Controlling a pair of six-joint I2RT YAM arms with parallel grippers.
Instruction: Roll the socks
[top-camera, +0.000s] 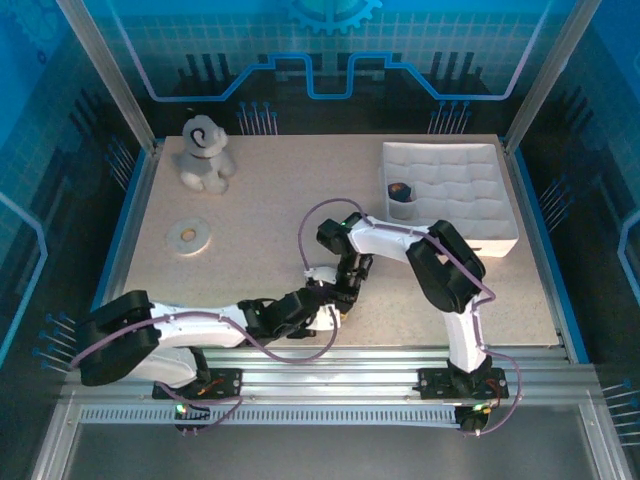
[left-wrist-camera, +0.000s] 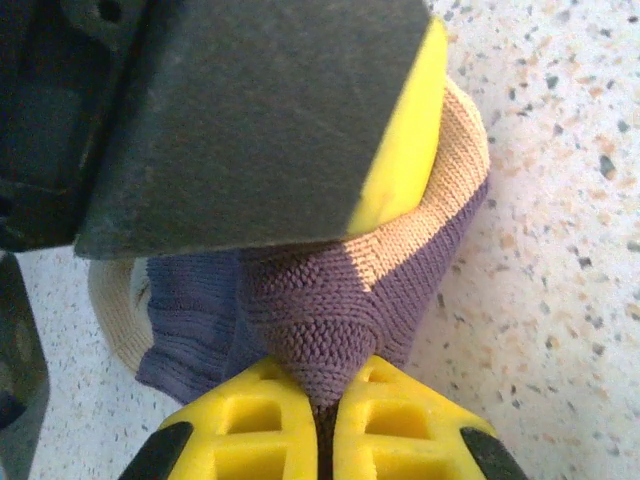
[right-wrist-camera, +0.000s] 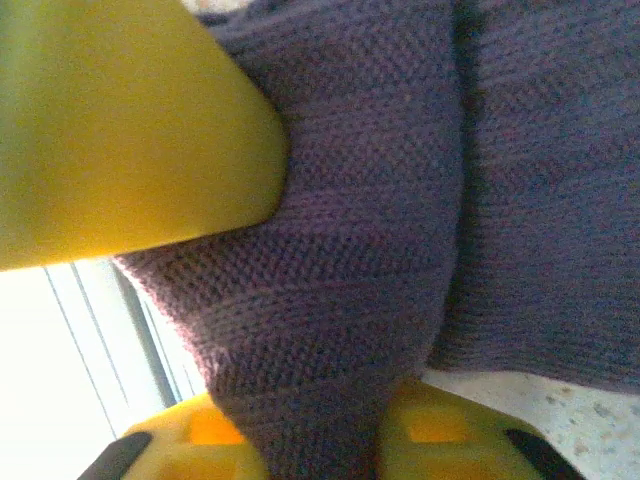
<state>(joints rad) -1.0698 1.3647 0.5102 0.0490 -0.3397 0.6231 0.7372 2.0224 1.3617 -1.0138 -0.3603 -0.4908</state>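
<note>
Left fingers (left-wrist-camera: 255, 425) were squeezed tight together on a little peak of purple knit, so the left gripper (left-wrist-camera: 322, 425) had a proper pinch on the sock (left-wrist-camera: 320, 300). Right fingers (right-wrist-camera: 440, 435) sat either side of a thick fold w/ fabric packing the whole gap, tho how hard the right gripper (right-wrist-camera: 320, 445) squeezed the same sock, if at all, I couldn't tell. On the top cam both grippers were nose to nose at approx 6 o'clock from the centre of the table (top-camera: 280, 200), near the front edge, w/ the sock tucked under them. In the left wrist cam the tan cuff (left-wrist-camera: 460, 150) curled round at 1-2 o'clock and a right-arm finger hung over the bundle at 12. Plush dog (top-camera: 205, 150) was off at 10 o'clock, white ring (top-camera: 188, 236) at 9, white tray (top-camera: 460, 185) at 2 w/ a small dark bundle (top-camera: 401, 197) in it, prob a sock but too small to tell. Handling-wise, imo: light, floppy, stretchy knit w/ zero stiffness, not fragile, and it would likely spring open if let go. A one-layer pinch just tents the fabric, so best to grab through all the layers, close to the loose cuff end.
</note>
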